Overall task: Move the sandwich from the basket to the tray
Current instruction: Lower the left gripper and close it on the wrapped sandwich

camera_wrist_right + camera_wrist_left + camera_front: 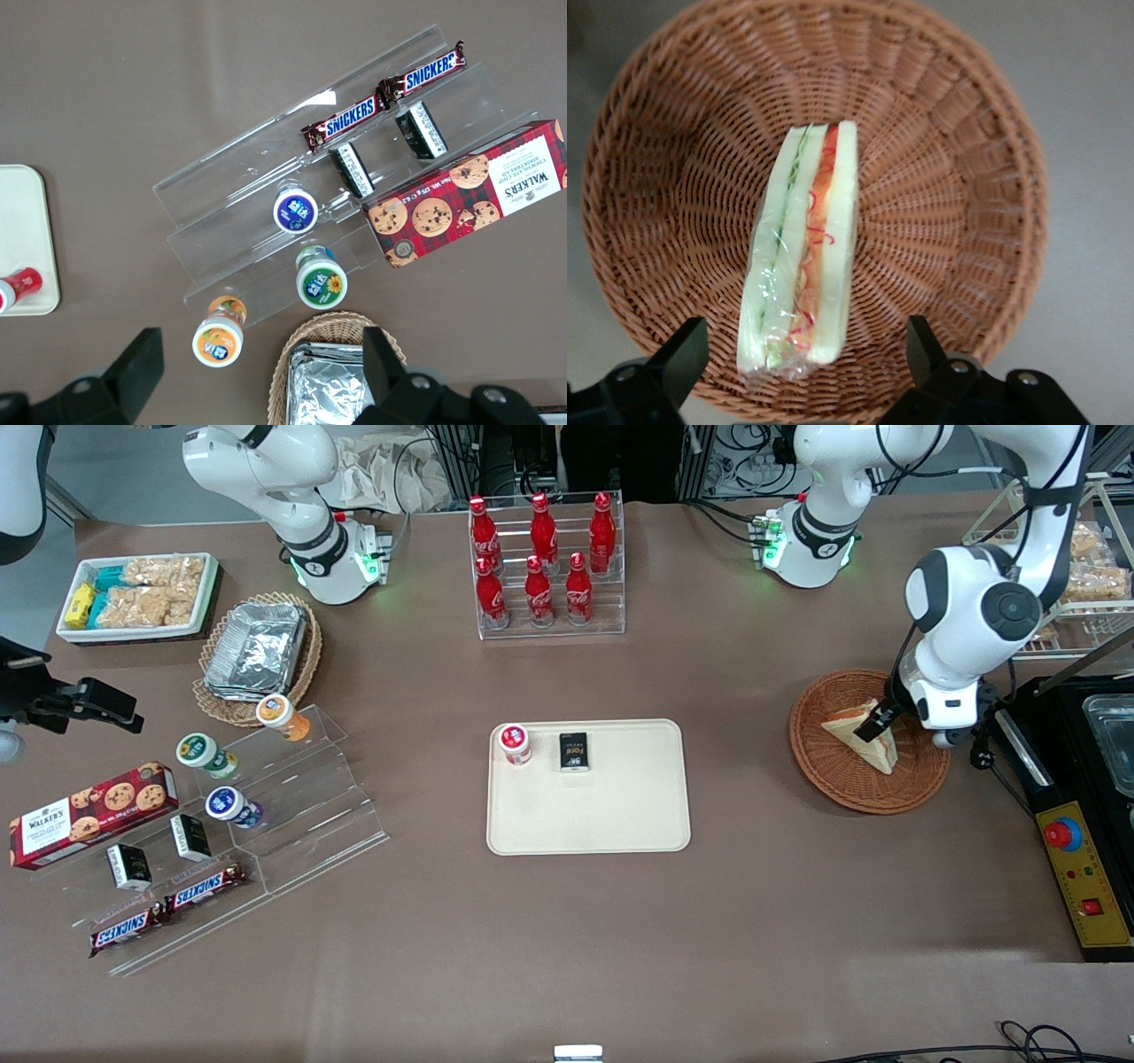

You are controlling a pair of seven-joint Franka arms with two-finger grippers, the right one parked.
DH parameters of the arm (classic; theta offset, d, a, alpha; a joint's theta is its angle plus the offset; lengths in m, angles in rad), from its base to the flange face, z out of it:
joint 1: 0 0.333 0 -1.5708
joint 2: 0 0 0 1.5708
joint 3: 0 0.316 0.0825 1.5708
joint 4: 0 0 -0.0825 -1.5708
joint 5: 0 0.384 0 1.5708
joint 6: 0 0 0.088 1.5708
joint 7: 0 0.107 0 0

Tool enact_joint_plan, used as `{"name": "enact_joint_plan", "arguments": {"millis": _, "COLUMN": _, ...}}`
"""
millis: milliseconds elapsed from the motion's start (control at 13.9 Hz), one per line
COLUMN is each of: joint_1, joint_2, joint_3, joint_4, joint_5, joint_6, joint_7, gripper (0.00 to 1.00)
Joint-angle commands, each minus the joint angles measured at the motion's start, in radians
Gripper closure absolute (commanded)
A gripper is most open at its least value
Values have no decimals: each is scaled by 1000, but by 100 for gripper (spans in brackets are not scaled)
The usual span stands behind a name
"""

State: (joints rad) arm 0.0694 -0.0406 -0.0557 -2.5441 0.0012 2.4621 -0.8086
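The sandwich (864, 735) (803, 248), a plastic-wrapped wedge of white bread with red and green filling, lies in the round reddish-brown wicker basket (828, 775) (957, 159) toward the working arm's end of the table. My left gripper (873, 722) (799, 354) hangs just above the sandwich, open, with one black finger (682, 354) on each side of the wedge's near end and not touching it. The cream-beige tray (620, 815) lies at the table's middle.
On the tray stand a small red-lidded cup (515, 743) and a small black packet (574, 751). A clear rack of red bottles (542, 558) stands farther from the camera. A black control box (1085, 868) sits beside the basket. Snack shelves (204, 824) lie toward the parked arm's end.
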Motion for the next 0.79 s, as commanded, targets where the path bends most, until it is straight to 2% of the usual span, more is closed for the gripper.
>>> {"name": "enact_joint_plan", "arguments": {"millis": 0, "joint_1": 7, "joint_2": 34, "joint_3": -1, "joint_4": -37, "joint_5": 14, "joint_6": 99, "joint_7": -30, "gripper": 0}}
{"name": "enact_joint_plan", "arguments": {"millis": 144, "joint_1": 7, "joint_2": 62, "joint_3": 19, "joint_4": -45, "joint_5": 14, "joint_6": 144, "joint_7": -29, "gripper": 3}}
{"name": "enact_joint_plan", "arguments": {"millis": 216, "joint_1": 7, "joint_2": 68, "joint_3": 20, "joint_4": -45, "joint_5": 14, "joint_6": 150, "joint_7": -29, "gripper": 21}}
{"name": "enact_joint_plan", "arguments": {"millis": 289, "joint_1": 7, "joint_2": 71, "joint_3": 28, "joint_4": -44, "joint_5": 13, "joint_6": 150, "joint_7": -29, "gripper": 57}}
{"name": "enact_joint_plan", "arguments": {"millis": 361, "joint_1": 7, "joint_2": 71, "joint_3": 42, "joint_4": -42, "joint_5": 13, "joint_6": 150, "joint_7": -29, "gripper": 99}}
{"name": "enact_joint_plan", "arguments": {"millis": 722, "joint_1": 6, "joint_2": 74, "joint_3": 42, "joint_4": -36, "joint_5": 13, "joint_6": 149, "joint_7": -37, "gripper": 100}}
